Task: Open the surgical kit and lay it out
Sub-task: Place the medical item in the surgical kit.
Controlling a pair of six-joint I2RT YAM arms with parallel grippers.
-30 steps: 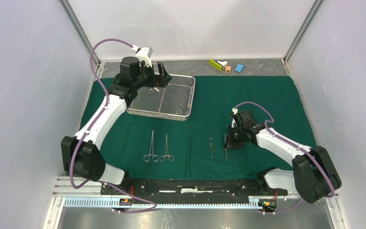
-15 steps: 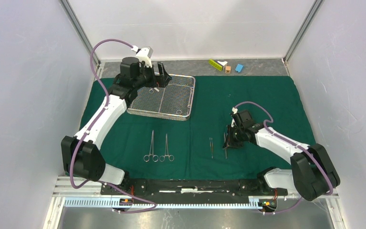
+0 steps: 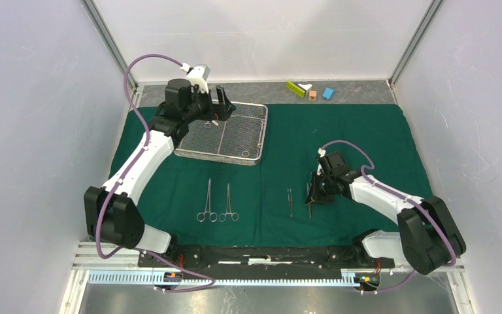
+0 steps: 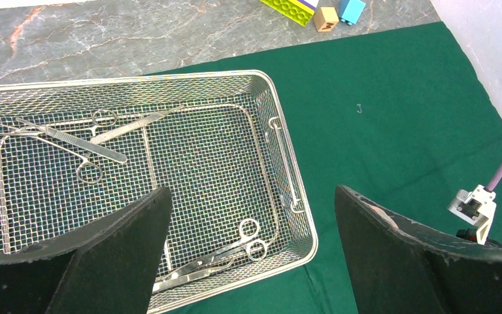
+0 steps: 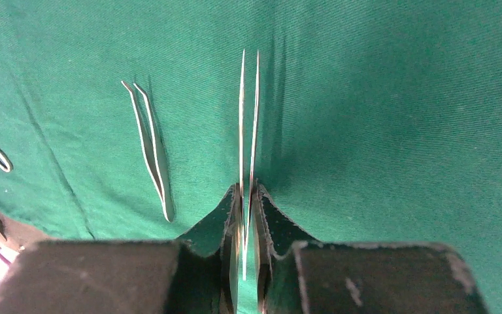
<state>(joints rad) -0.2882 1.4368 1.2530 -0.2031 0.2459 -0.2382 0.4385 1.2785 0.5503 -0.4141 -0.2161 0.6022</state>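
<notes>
Barely anything changed vs earlier top frames; right elbow crept slightly left; right gripper (image 5: 247, 196) clenched on straight tweezers (image 5: 249, 111) on green drape (image 5: 399, 131), second tweezers (image 5: 151, 144) just beside; left gripper (image 4: 251, 196) gaped wide over mesh tray (image 4: 281, 140); left wrist view showed ring-handled instruments (image 4: 235, 247) in tray that top view barely caught; two clamps (image 3: 207, 199) on drape.

Mesh tray (image 4: 202, 157) on green drape (image 4: 399, 131), instruments (image 4: 131, 125) inside, pincer (image 4: 251, 195) spread wide
</notes>
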